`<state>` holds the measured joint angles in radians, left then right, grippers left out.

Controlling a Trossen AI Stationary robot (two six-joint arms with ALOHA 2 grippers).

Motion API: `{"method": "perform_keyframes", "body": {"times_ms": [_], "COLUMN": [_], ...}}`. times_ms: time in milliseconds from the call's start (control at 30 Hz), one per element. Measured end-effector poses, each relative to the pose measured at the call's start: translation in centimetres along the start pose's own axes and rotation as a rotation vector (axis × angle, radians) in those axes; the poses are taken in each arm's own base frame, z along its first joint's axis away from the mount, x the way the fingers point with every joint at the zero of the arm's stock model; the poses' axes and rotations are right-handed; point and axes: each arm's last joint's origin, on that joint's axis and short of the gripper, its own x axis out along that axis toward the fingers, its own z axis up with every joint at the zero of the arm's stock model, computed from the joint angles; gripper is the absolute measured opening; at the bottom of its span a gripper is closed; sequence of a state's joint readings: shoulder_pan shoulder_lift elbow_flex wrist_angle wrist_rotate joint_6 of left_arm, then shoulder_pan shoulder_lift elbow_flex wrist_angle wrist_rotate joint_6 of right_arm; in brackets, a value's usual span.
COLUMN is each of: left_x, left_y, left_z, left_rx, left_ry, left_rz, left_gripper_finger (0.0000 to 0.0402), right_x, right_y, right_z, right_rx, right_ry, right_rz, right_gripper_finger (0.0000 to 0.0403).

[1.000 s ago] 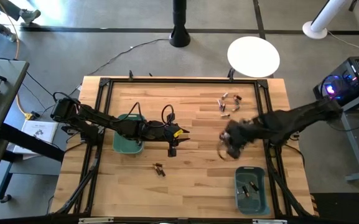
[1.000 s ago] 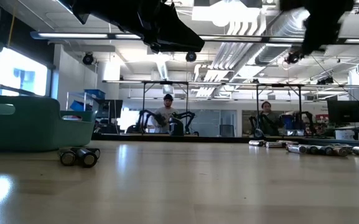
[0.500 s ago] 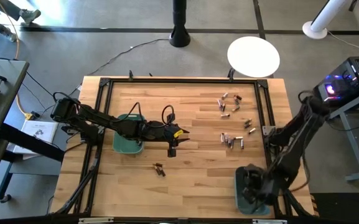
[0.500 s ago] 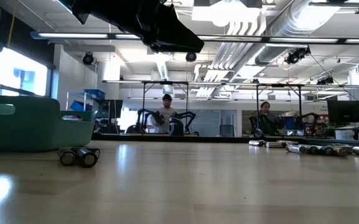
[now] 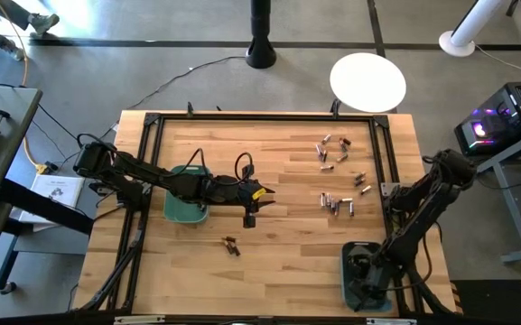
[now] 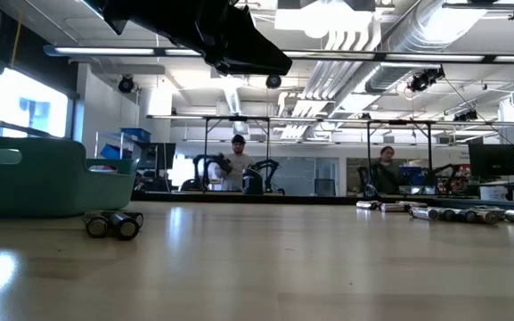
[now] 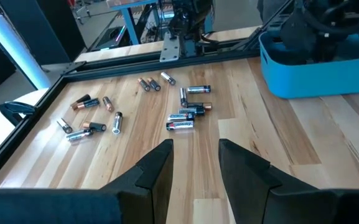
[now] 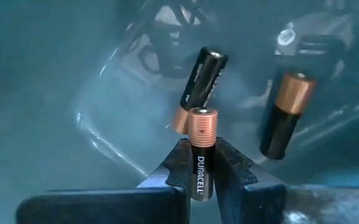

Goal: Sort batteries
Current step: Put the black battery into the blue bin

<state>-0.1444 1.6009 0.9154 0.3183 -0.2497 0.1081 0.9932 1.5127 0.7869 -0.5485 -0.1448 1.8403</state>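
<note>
My right gripper [image 8: 203, 146] is down inside the teal bin [image 5: 344, 260] at the table's near right corner, shut on a black and copper battery [image 8: 202, 127]. Two more such batteries [image 8: 202, 79] [image 8: 288, 115] lie on the bin's floor. My left gripper [image 7: 195, 163] hangs open above the table's middle [image 5: 249, 214], touching nothing. Loose batteries lie on the table in a far right cluster [image 5: 332, 149] and a row [image 5: 337, 203]. Three dark ones [image 5: 231, 244] lie together nearer the front. My right gripper pinches the battery by its black body [image 8: 202, 171] between the two fingers [image 8: 178, 163]. It comes from above, pointing down into the bin, with the fingers lying along the battery. The copper end [image 8: 202, 123] sticks out past the fingertips. I cannot tell whether it touches the bin's floor.
A second teal bin [image 5: 184, 206] stands left of centre, under my left arm; it shows at the left in the low view [image 6: 34, 174]. A black frame [image 5: 156, 122] runs round the table's edge. People sit in the room beyond the table [image 6: 236, 165].
My right gripper has swung from the row of batteries at the table's middle right toward the near edge and gone down into the near right bin.
</note>
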Motion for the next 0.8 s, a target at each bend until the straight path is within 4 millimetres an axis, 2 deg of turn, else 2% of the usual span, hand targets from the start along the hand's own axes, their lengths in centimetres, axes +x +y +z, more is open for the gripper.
{"method": "perform_keyframes", "body": {"times_ms": [200, 333, 433, 600, 800], "left_x": [0.0, 0.0, 0.0, 0.1, 0.1], "left_y": [0.0, 0.0, 0.1, 0.2, 0.2], "left_z": [0.0, 0.0, 0.0, 0.0, 0.0], "left_rx": [-0.002, -0.002, -0.002, -0.012, -0.028], "left_ry": [0.0, 0.0, 0.001, 0.001, 0.0], "left_rz": [0.0, 0.0, 0.002, 0.006, 0.007], "left_gripper_finger": [0.0119, 0.0119, 0.0119, 0.0119, 0.0119], "right_x": [0.3, 0.1, -0.9, -4.4, -10.9], "right_y": [-0.3, -0.7, -0.6, -0.5, 0.2], "right_z": [0.5, 1.0, 1.1, 1.0, 0.9], "right_rx": [-0.028, -0.005, -0.023, 0.004, -0.054], "right_ry": [-0.008, -0.016, 0.004, 0.007, -0.161], "right_rz": [0.001, -0.034, 0.001, 0.111, 0.234], "right_gripper_finger": [0.005, 0.0094, 0.0132, 0.0168, 0.0171]}}
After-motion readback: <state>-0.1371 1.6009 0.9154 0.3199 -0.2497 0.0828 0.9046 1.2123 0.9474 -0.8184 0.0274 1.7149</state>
